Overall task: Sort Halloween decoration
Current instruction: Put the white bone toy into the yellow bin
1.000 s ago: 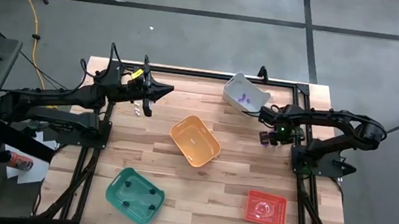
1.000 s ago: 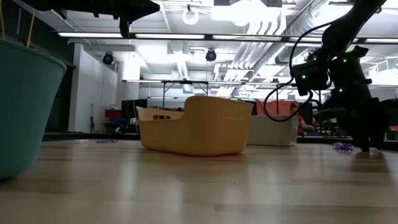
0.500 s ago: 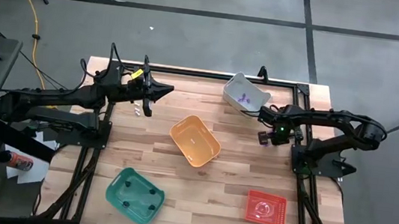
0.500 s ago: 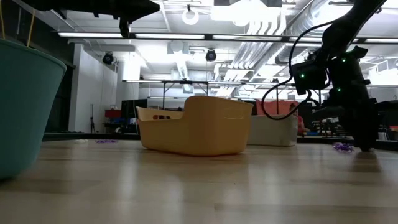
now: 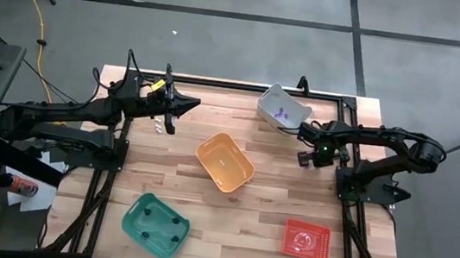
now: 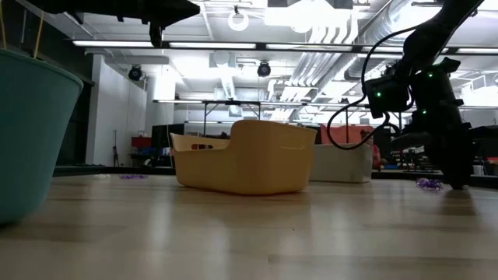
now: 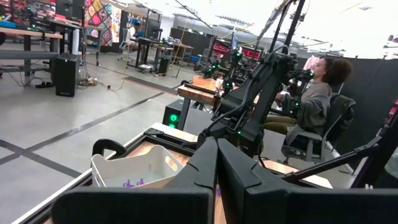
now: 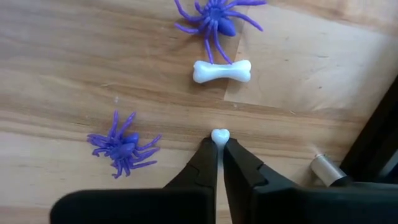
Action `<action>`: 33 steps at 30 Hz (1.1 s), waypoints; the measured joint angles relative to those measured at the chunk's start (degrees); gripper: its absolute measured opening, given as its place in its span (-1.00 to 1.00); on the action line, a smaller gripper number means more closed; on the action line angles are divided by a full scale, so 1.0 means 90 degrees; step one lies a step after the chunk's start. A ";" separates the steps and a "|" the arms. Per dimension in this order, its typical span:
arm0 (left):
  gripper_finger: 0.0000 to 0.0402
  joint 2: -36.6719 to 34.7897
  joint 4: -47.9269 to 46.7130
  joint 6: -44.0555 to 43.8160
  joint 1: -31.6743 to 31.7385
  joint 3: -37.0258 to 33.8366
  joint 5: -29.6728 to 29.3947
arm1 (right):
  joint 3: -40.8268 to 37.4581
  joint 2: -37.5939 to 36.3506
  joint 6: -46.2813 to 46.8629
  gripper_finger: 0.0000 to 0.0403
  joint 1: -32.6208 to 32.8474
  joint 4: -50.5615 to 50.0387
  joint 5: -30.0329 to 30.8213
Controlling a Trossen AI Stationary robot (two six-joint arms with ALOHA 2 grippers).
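White plastic is what you have pinched: in the right wrist view the right gripper [image 8: 218,144] has its jaws drawn almost together on a small bone [image 8: 219,136], of which only one knobbed end shows beyond the tips, so the hold looks to be on the shaft and shallow. Lift straight up off the desk [image 5: 273,205] before you travel, and lift slowly, because a trinket this small can pivot or pop out of a tip grip. Close by lie a second white bone [image 8: 222,70], a purple spider [image 8: 121,144] near your tips and another purple spider [image 8: 216,17] beyond the bone; none touches what you hold, so a clean vertical rise should leave them undisturbed. From above, this gripper sits at about 3 o'clock on the desk, just beside the grey bin [image 5: 284,108], which already holds something purple. The orange bin [image 5: 225,162] sits near the centre, the red bin [image 5: 307,240] at roughly 5 o'clock and the green bin [image 5: 156,221] at about 7 o'clock. Which one takes white pieces I cannot tell, though the red one seems to hold pale bits; judge that before you swing. Carry low over the rim and open only once inside. Your left gripper [image 5: 170,126] waits at about 10 o'clock with jaws fully closed and empty.
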 joint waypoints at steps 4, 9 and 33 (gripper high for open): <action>-1.00 0.0000 0.0000 0.0000 0.0000 0.0000 -0.0001 | 0.0000 0.0000 -0.0012 -0.99 0.0000 0.0002 0.0002; -1.00 0.0000 0.0000 0.0000 0.0001 0.0000 -0.0001 | -0.0002 0.0002 -0.0027 -0.99 0.0000 0.0005 0.0002; -1.00 0.0000 0.0010 0.0005 0.0006 0.0000 -0.0029 | 0.0712 -0.1636 -0.0947 -0.99 0.0479 0.1760 -0.0332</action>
